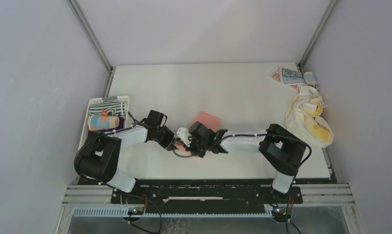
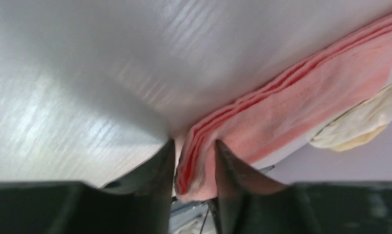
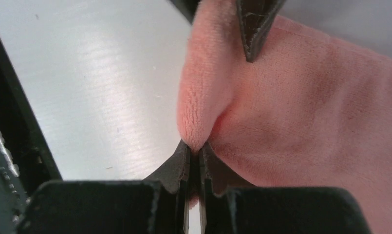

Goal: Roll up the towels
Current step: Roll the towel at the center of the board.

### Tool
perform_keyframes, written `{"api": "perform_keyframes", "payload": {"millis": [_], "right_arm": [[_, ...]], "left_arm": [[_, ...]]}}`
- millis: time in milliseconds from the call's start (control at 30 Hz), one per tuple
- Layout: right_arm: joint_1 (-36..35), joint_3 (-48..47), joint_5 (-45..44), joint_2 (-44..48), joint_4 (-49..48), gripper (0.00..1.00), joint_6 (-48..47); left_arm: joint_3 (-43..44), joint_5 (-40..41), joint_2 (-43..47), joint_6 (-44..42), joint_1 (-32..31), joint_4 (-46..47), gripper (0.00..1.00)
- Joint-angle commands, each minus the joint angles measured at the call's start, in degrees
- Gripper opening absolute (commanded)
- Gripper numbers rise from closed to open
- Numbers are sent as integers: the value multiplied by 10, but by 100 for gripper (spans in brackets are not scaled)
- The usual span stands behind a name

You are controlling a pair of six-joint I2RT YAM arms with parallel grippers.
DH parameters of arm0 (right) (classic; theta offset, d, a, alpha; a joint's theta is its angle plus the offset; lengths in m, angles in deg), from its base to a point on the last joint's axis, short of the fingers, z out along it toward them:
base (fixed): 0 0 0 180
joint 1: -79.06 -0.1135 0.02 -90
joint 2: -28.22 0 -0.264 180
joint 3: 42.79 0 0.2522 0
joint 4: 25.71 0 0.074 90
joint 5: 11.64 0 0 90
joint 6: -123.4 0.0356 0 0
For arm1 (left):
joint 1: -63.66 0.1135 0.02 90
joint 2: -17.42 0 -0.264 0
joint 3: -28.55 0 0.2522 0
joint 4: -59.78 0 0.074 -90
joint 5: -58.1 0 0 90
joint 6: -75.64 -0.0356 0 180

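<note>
The pink towel (image 1: pixel 207 118) lies mid-table (image 1: pixel 184 87), close to the near edge, with both arms meeting at its near end. It is plain salmon, soft and fuzzy, folded into several layers that show as thin stripes along one edge.

The right gripper (image 3: pixel 194 148) has its fingers closed tight on a small puckered fold of the cloth. The left gripper (image 2: pixel 194 151) straddles the layered edge. Its fingers stand apart on either side, and the layers between them look loose rather than squeezed, though from this angle I can't be sure.

Off to the right sits a cream-yellow towel (image 1: pixel 308 117) in a crumpled heap, and a blue-printed towel (image 1: pixel 289 76) lies flat at the far right corner. On the left, a white basket (image 1: pixel 94 105) holds a rolled towel (image 1: pixel 103 122) — light blue with orange — and a striped towel (image 1: pixel 111 106) behind it.
</note>
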State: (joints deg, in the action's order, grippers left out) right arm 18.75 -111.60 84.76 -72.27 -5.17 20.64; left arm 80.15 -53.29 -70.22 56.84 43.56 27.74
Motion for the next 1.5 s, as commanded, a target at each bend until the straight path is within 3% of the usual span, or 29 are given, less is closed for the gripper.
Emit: {"api": "perform_keyframes", "payload": {"millis": [0, 100, 200, 367, 567, 700, 867, 1467], "right_arm": [[92, -58, 223, -41, 45, 0, 86], [133, -68, 326, -64, 36, 0, 130], [172, -65, 405, -86, 10, 0, 187], [228, 0, 512, -107, -166, 0, 355], [266, 37, 545, -160, -287, 0, 485], [273, 37, 536, -181, -275, 0, 501], [275, 34, 533, -199, -249, 0, 504], [272, -9, 509, -217, -128, 0, 445]], "left_arm": [[-7, 63, 69, -5, 9, -3, 49], [-25, 94, 130, 6, 18, -5, 61], [-46, 117, 185, 17, 20, -8, 66], [-87, 124, 245, 43, 5, 22, 67], [-133, 118, 248, 79, -42, 101, 62], [-168, 127, 263, 115, -71, 143, 56], [-173, 138, 255, 117, -90, 173, 57], [-136, 124, 97, 101, -93, 264, 57]]}}
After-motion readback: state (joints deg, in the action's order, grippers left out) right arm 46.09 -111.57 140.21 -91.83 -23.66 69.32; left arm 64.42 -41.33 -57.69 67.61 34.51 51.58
